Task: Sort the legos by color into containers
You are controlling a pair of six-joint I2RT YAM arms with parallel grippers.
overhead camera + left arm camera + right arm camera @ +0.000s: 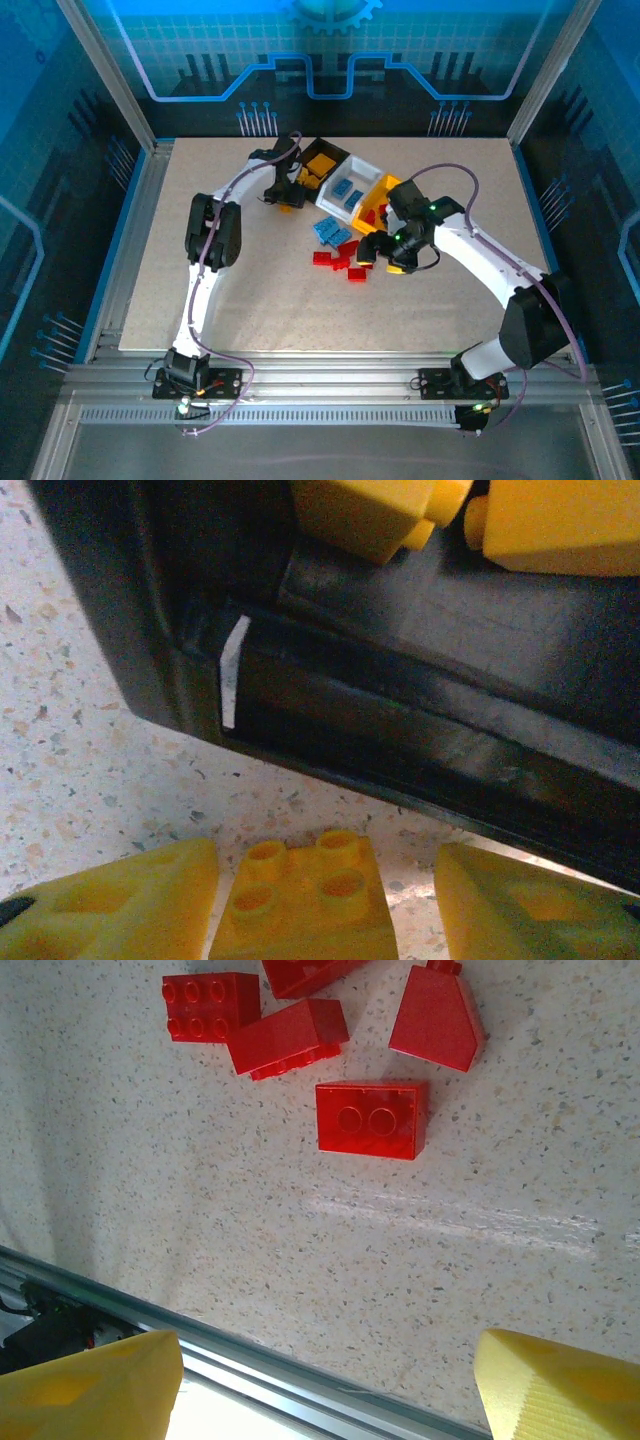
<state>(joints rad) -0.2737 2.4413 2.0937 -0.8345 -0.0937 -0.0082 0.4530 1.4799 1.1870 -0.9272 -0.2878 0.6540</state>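
Observation:
An orange-yellow lego (305,900) lies on the table between my left gripper's (325,865) yellow fingers (120,905). A gap shows on each side of it, so the gripper is open. It sits just outside the black bin (400,730), which holds orange-yellow legos (370,510). From above, my left gripper (284,198) is at the near-left side of the black bin (322,160). My right gripper (330,1360) hangs open and empty over bare table, with several red legos (372,1120) ahead of it. In the top view my right gripper (372,250) is beside the red legos (340,258).
The white bin (352,185) holds blue legos and the yellow bin (385,205) holds red ones. Loose blue legos (328,232) lie just in front of the bins. An aluminium rail (250,1355) marks the table edge under my right gripper's view.

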